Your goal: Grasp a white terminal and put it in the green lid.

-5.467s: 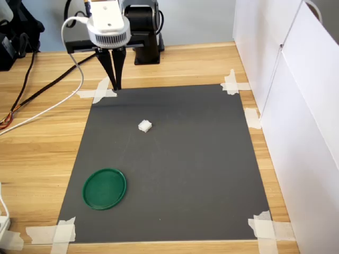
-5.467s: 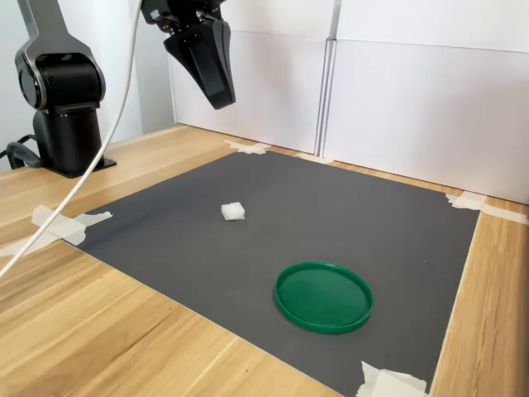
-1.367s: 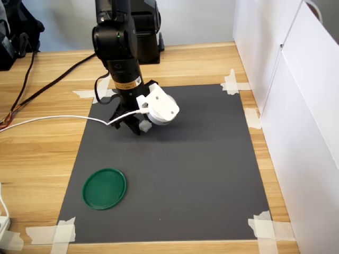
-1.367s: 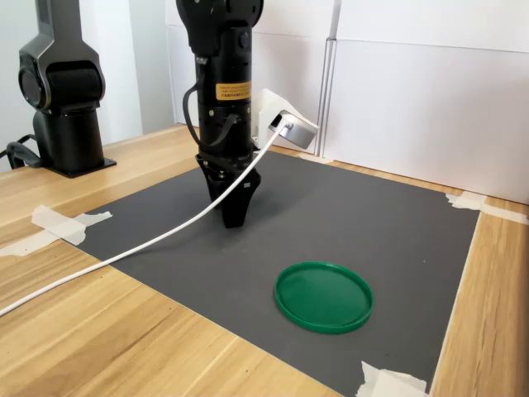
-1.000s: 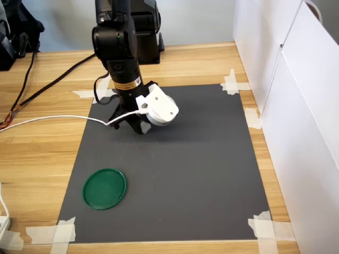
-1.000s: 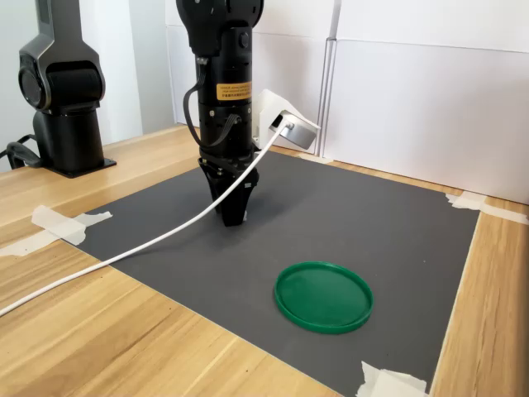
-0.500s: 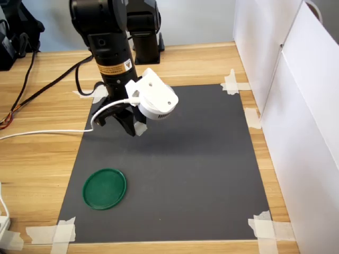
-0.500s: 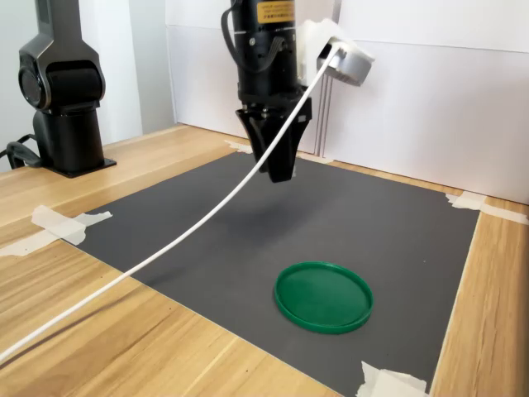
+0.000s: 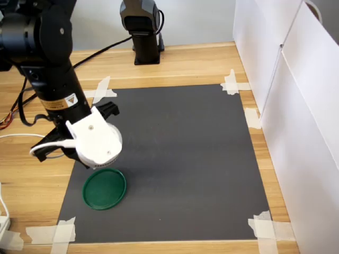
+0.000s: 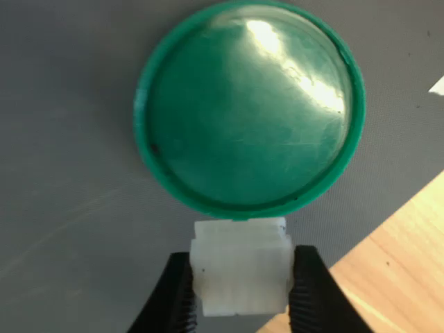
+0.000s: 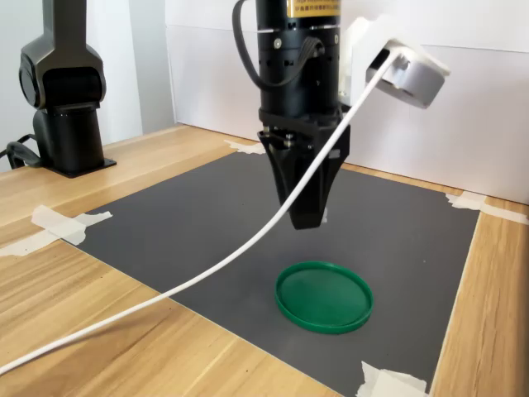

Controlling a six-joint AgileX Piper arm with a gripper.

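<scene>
since the earlier pictures the arm has swung away from the middle of the dark mat (image 9: pixel 185 159) toward the first exterior view's lower left, and the white terminal (image 10: pixel 240 266) has gone with it, off the mat where it used to lie. now the gripper (image 11: pixel 307 217) hangs above the green lid (image 11: pixel 323 296), clear of it, in the second exterior view; its tip points down over the lid's far left part. in the wrist view the two black fingers (image 10: pixel 175 300) pinch the terminal between them, one on each side, and the ridged white block sits just past the lid's rim, over the mat. the lid lies flat on the mat near the first exterior view's lower left corner (image 9: pixel 105 188), fully visible there just below the white wrist camera housing (image 9: pixel 94 144). a white cable (image 11: pixel 207 273) runs from the housing down across the wooden table (image 11: pixel 124 347) toward the second exterior view's lower left. white tape strips (image 9: pixel 58 233) hold the mat's corners. white panels (image 9: pixel 296 106) stand along the first exterior view's right side.
</scene>
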